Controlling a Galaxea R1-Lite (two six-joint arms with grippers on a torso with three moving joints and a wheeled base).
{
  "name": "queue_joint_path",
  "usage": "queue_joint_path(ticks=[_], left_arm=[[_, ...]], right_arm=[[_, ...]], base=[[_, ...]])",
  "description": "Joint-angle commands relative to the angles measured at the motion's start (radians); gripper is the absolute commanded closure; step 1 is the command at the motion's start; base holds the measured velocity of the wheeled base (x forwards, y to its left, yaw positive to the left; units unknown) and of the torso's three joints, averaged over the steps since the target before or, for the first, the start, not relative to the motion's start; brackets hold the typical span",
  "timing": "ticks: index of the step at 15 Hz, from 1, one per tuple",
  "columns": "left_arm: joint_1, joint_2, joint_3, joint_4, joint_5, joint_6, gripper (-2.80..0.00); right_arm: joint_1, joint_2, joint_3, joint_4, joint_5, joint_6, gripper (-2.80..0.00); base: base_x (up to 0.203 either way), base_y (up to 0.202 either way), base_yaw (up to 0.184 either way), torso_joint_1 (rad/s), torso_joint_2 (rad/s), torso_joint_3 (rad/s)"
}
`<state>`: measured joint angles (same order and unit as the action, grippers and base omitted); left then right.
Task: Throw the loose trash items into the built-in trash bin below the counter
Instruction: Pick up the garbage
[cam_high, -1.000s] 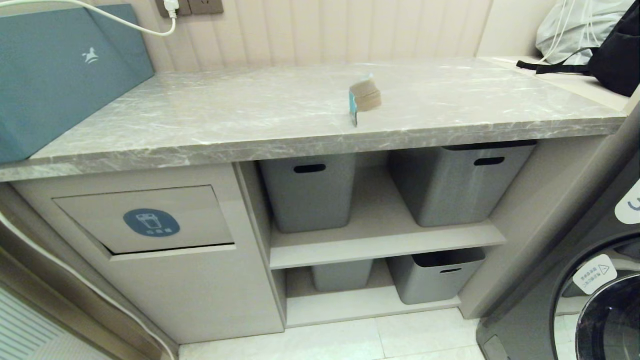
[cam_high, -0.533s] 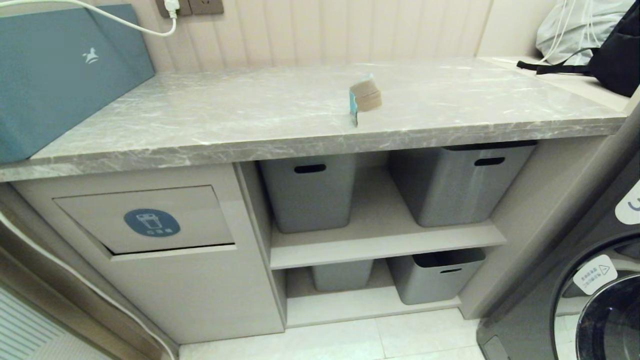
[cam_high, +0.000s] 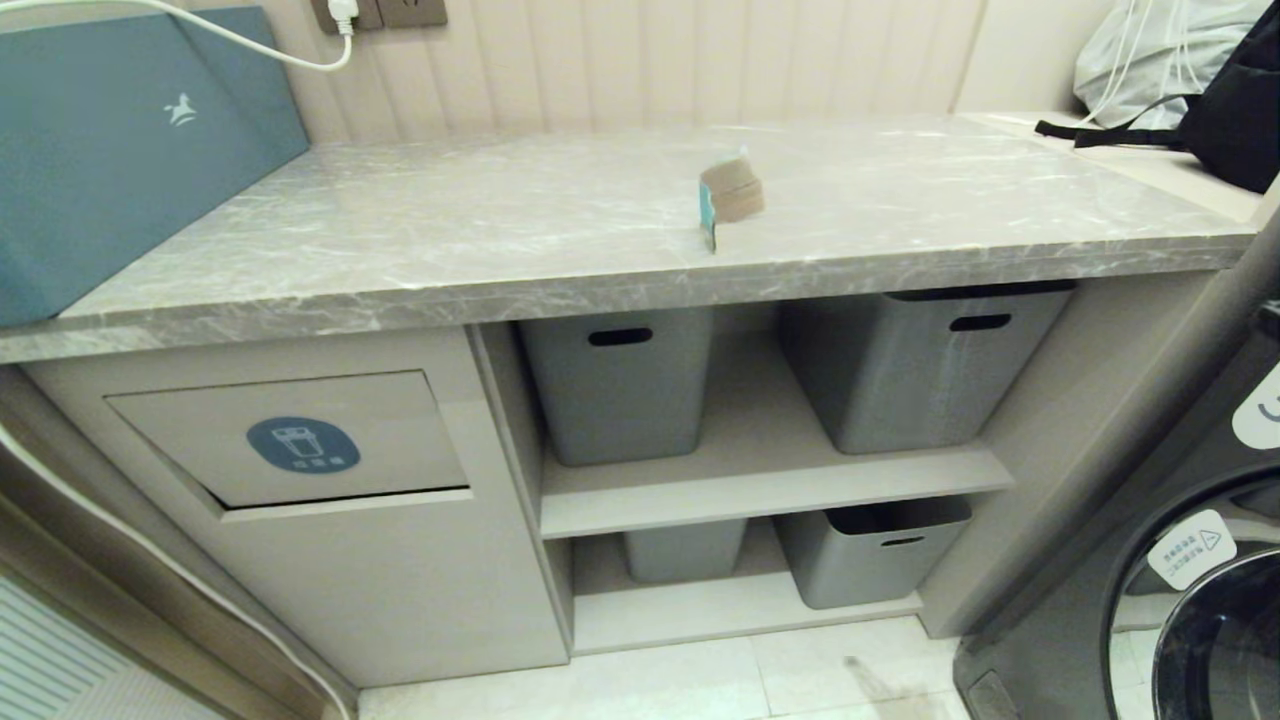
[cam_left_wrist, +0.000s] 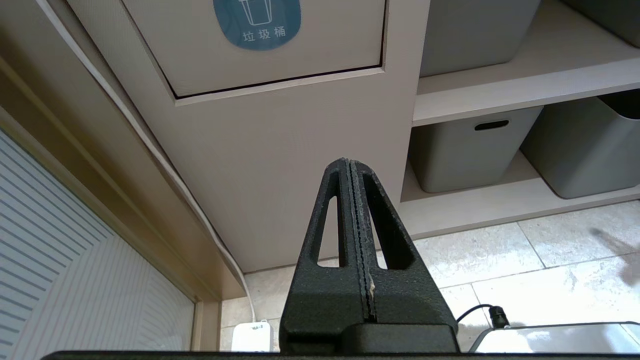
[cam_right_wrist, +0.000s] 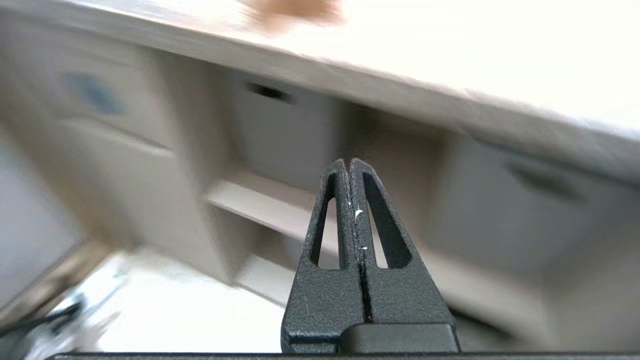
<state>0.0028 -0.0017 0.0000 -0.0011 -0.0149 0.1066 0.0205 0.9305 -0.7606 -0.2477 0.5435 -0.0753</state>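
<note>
left gripper (cam_left_wrist: 356, 167) – matte black, textured; slotted tapered fingers | right gripper (cam_right_wrist: 349, 167) – identical

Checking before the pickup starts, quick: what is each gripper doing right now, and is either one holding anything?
Left gripper: shut, holding nothing, low in front of the cabinet.
Right gripper: shut, holding nothing, below the counter edge.

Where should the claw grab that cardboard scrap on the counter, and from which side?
Probably from above, pinching the brown top edge of the cardboard scrap. It stands propped up on the counter rather than lying flat, with its turquoise face turned left, so that raised edge gives two faces to close on. Both claws are shut, so open one first.
</note>
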Motion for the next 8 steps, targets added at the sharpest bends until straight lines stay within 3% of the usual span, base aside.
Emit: queue_joint_path(ticks=[1, 4, 8], left_arm=[[0.000, 0.000, 0.002, 0.000, 0.000, 0.001, 0.00], [0.000, 0.000, 0.002, 0.000, 0.001, 0.001, 0.00], [0.000, 0.000, 0.002, 0.000, 0.001, 0.001, 0.00]], right_arm=[[0.083, 0.091, -0.039, -0.020, 0.058, 0.023, 0.00], [0.226, 0.163, -0.155, -0.023, 0.065, 0.070, 0.00], [0.372, 0.343, -0.238, -0.070, 0.061, 0.067, 0.00]], base=[[0.000, 0.000, 0.000, 0.000, 0.00, 0.000], [0.000, 0.000, 0.000, 0.000, 0.00, 0.000], [0.000, 0.000, 0.000, 0.000, 0.00, 0.000]])
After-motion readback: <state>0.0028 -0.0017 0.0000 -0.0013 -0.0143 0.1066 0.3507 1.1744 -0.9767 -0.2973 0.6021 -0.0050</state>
